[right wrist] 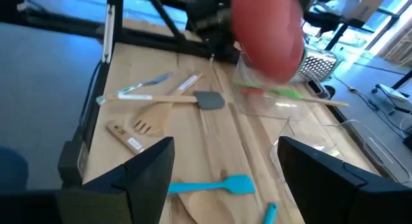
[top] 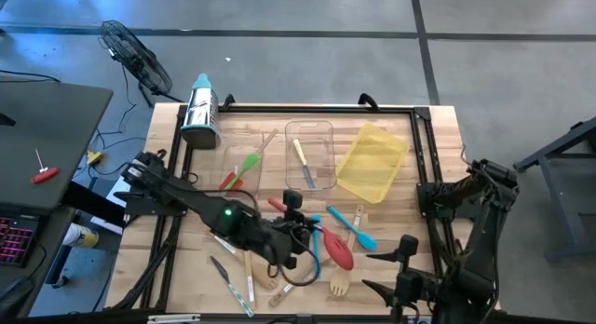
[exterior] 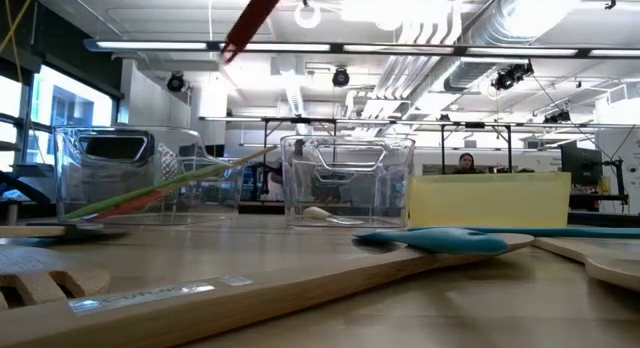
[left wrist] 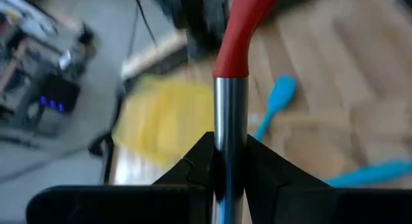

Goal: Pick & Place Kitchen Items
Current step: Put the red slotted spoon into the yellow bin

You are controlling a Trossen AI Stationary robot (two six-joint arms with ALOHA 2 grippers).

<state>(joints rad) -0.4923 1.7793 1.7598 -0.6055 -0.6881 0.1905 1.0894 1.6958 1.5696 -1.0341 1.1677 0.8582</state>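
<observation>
My left gripper is over the middle of the table, shut on a red spoon with a steel handle. The spoon's red bowl shows in the air in the right wrist view, and part of it at the top of the low view. My right gripper is open and empty near the table's front right, facing the spoon. Teal spatulas, a wooden fork, knives and a grey spatula lie flat on the table. My left gripper pinches the spoon's steel handle between its two fingers, just behind where the red part begins. The red part runs forward out of the fingers toward the table's right. The spoon is lifted clear of the table, its red bowl at the far end.
Two clear bins stand at the back: one holds a yellow-handled knife, and green and red spatulas lean in the other. A yellow bin lies to their right. A steel cylinder with a teal cap is at the back left.
</observation>
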